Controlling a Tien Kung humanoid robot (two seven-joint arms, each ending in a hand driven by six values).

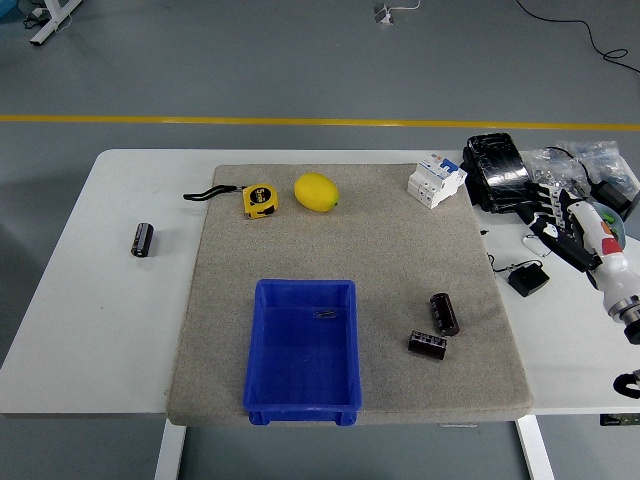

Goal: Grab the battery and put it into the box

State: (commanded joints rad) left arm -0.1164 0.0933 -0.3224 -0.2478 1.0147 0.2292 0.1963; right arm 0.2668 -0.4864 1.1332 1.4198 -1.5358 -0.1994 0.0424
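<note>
Batteries lie apart: one (142, 240) on the bare white surface (90, 330) at left, two (445, 313) (427, 345) on the grey mat (400, 250) right of the blue box (303, 350). At the right edge, the right hand (570, 215) hovers well above the table, its fingers (545, 205) relaxed and spread leftward, holding nothing.

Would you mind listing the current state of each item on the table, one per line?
Blue box: upright, open, holding only a small dark item.
Two batteries: lying on the mat right of the box, not yet picked up.
Third battery: lying on the bare table, left.
Tape measure: strap trailing left.
Lemon: whole, resting on the mat.
Right robot hand: at the right edge, holding nothing.
</note>
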